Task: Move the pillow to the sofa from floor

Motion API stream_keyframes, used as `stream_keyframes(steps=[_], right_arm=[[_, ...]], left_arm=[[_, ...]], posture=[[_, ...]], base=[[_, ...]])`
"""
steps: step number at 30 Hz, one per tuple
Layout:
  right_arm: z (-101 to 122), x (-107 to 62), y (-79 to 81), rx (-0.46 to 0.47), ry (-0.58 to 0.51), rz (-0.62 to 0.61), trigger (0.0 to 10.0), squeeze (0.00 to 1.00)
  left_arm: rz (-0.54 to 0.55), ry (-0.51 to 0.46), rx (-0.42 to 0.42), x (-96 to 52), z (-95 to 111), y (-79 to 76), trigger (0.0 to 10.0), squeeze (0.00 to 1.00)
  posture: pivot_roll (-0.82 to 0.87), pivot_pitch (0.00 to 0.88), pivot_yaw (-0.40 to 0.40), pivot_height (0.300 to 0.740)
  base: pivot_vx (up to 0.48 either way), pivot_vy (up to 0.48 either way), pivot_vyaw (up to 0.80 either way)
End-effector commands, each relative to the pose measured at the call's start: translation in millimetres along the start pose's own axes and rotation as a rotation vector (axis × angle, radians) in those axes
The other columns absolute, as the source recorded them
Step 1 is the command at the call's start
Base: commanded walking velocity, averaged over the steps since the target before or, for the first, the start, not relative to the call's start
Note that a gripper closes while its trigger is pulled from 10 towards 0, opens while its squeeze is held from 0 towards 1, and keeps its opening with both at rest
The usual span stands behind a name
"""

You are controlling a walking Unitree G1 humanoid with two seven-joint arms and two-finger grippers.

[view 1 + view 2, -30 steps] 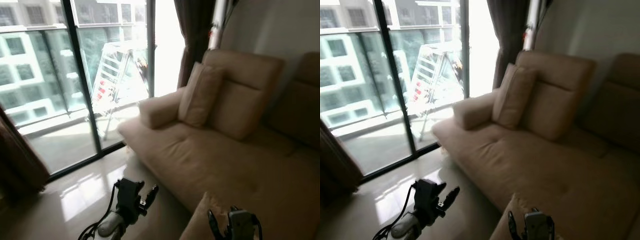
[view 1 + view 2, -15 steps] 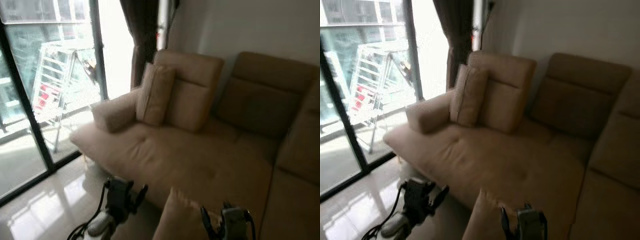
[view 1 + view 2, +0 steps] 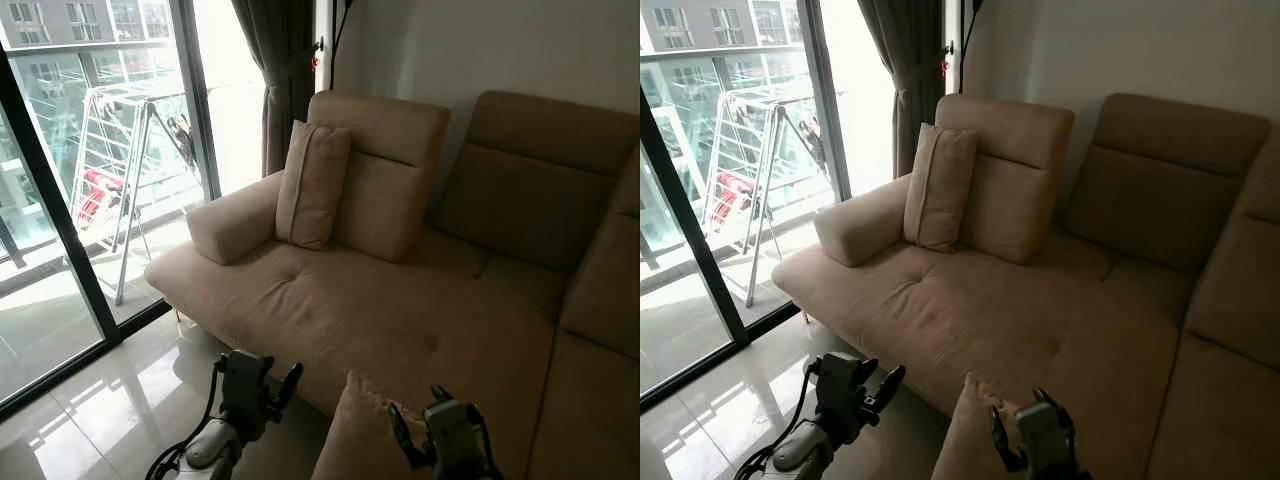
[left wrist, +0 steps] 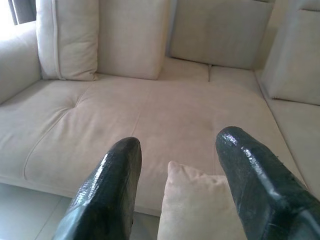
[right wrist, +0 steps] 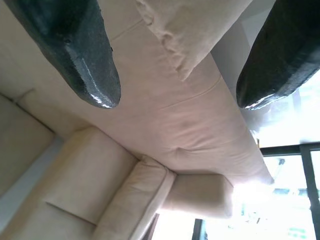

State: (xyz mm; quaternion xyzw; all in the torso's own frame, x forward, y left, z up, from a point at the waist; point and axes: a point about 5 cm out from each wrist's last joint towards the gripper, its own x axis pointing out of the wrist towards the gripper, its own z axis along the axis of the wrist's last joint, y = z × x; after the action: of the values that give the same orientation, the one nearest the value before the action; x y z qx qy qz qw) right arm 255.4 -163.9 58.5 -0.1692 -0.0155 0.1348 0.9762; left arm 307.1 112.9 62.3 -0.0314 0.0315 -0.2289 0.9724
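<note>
Closest to me, at about six o'clock in my head view, the beige pillow (image 3: 352,440) stands between my two grippers, off the floor, its upper corner level with the front edge of the sofa (image 3: 400,320) seat. My right gripper (image 3: 437,440) sits at five o'clock against the pillow's right side; its fingers (image 5: 75,47) are spread wide apart, with a frayed corner of the pillow (image 5: 192,30) showing between them, and I cannot tell whether they press on the fabric. My left gripper (image 3: 262,385) is at seven o'clock, above the glossy tiled floor (image 3: 110,410), just left of the pillow; its fingers (image 4: 107,190) are also apart, with the top of the pillow (image 4: 200,205) showing low between them, and I cannot tell whether they touch it. Beyond that stretches the wide tan sofa seat, running from ten o'clock across to three o'clock. Farther back, at about eleven o'clock, a second cushion (image 3: 312,185) leans upright against the tall backrest (image 3: 390,170), touching the rolled armrest (image 3: 235,220) on its left. At nine to ten o'clock, past the dark-framed glass door (image 3: 60,200), a folding drying rack (image 3: 130,170) stands on the balcony. At twelve o'clock a dark curtain (image 3: 275,70) hangs beside the pale wall (image 3: 480,45).
</note>
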Motion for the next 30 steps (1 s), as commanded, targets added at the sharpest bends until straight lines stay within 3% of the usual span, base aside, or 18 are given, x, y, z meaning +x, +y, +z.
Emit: stream_keyframes(steps=[1, 6, 9, 13, 19, 30], right_arm=[[-3, -1.4, 2.5, -0.017, 0.008, 0.026, 10.0, 0.0], [3, -2.2, 0.9, -0.033, -0.037, 0.002, 10.0, 0.0], [12, -5.9, -3.6, -0.021, -0.106, -0.048, 10.0, 0.0], [18, -16.9, -8.5, -0.004, -0.151, -0.081, 10.0, 0.0], [15, -28.4, -11.6, 0.001, -0.145, -0.099, 10.0, 0.0], [18, -25.4, -8.9, 0.001, -0.152, -0.103, 10.0, 0.0]], left_arm=[[0.005, 0.013, 0.002, -1.2, -3, 0.5, 10.0, 0.0], [0.021, -0.006, -0.016, -1.7, -1, 1.7, 10.0, 0.0], [0.052, -0.073, -0.077, -4.1, 7, 6.1, 10.0, 0.0], [0.054, -0.126, -0.051, -11.5, 14, 8.1, 10.0, 0.0], [0.094, -0.129, -0.043, -20.7, 12, 11.6, 10.0, 0.0], [0.099, -0.115, -0.04, -25.8, 9, 11.0, 10.0, 0.0]], posture=[[-0.02, 0.0, 0.017, 0.74], [-0.02, 0.0, 0.014, 0.74], [-0.02, 0.0, 0.013, 0.74], [-0.02, 0.0, 0.01, 0.74], [-0.02, 0.0, 0.006, 0.74], [-0.02, 0.0, 0.01, 0.74]], base=[[0.0, 0.0, 0.0], [0.0, 0.0, 0.0], [0.0, 0.0, 0.0], [0.0, 0.0, 0.0], [0.0, 0.0, 0.0], [0.0, 0.0, 0.0]])
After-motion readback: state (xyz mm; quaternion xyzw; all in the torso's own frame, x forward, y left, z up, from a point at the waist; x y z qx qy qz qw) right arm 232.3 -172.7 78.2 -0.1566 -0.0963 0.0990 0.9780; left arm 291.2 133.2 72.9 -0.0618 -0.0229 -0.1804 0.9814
